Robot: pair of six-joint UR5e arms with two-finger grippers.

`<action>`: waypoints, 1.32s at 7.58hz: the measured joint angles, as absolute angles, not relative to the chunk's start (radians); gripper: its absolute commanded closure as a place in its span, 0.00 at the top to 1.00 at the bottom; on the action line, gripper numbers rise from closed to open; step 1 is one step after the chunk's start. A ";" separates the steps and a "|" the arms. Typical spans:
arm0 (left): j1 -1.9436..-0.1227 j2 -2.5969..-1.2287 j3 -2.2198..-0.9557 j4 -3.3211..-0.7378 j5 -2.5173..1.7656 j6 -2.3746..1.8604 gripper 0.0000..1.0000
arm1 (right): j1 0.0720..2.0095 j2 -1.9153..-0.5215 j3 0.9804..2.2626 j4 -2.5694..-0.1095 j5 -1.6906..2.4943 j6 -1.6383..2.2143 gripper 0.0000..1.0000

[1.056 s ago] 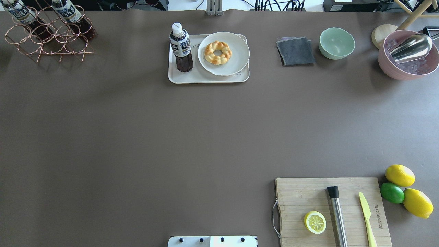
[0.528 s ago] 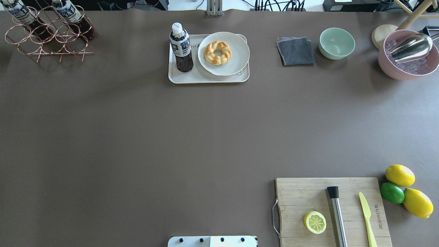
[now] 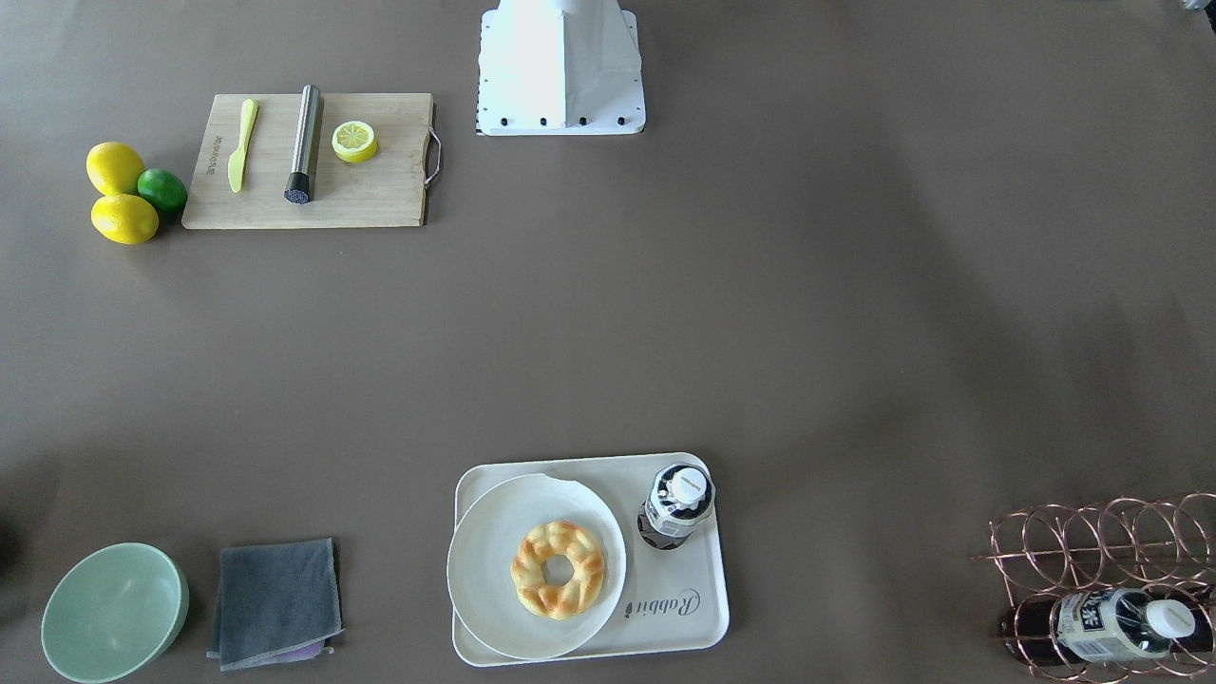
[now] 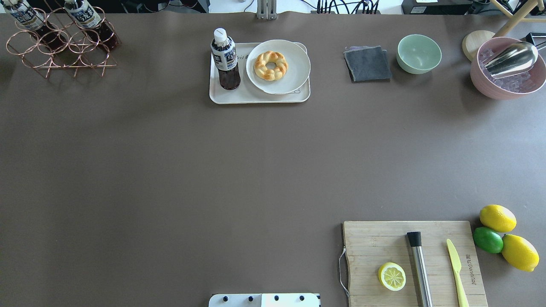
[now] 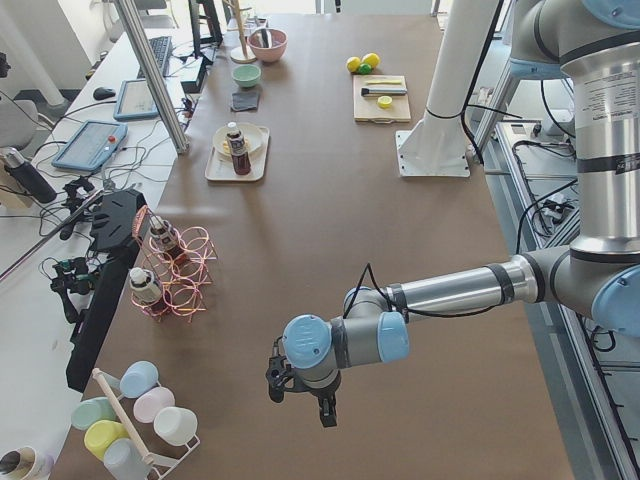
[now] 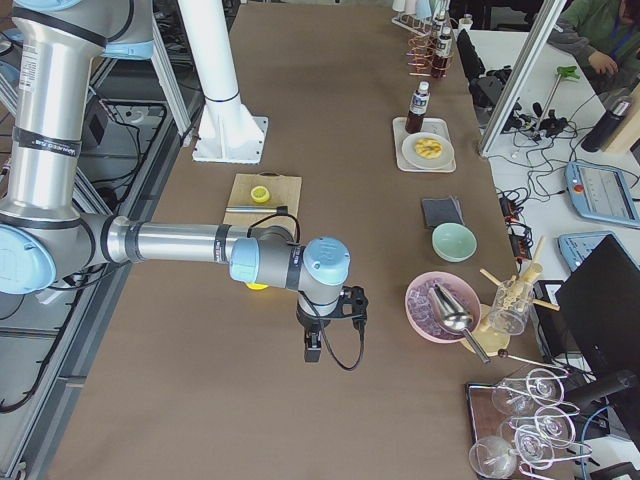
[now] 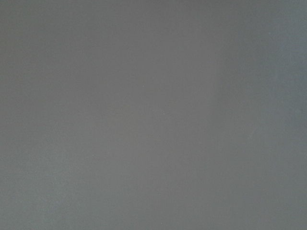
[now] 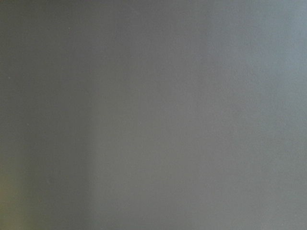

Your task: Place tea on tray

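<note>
Tea bottle stands upright on the tray, just beside the plate. Left gripper and right gripper hang over the table, well apart from the tray. Whether either claw is apart or together cannot be told.

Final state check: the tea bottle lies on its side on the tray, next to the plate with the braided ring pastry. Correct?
No: the tea bottle stands upright on the tray, cap up, next to the plate with the braided ring pastry. The overhead exterior view shows it.
</note>
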State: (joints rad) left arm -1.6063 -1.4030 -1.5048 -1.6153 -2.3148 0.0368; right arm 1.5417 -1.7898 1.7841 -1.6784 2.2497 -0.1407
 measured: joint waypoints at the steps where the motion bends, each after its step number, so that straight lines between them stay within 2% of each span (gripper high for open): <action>1: -1.606 -1.403 -1.505 -1.615 -2.315 0.037 0.98 | 1.542 -1.788 1.782 -1.678 2.247 -0.141 1.00; 4: -1.597 -1.414 -1.517 -1.585 -2.315 0.032 0.98 | 1.542 -1.784 1.778 -1.678 2.247 -0.142 1.00; 7: -1.581 -1.446 -1.716 -1.286 -2.281 0.033 0.98 | 1.542 -1.784 1.778 -1.677 2.247 -0.143 1.00; 10: -1.580 -1.432 -1.762 -1.227 -2.261 0.037 0.98 | 1.541 -1.785 1.778 -1.677 2.245 -0.149 1.00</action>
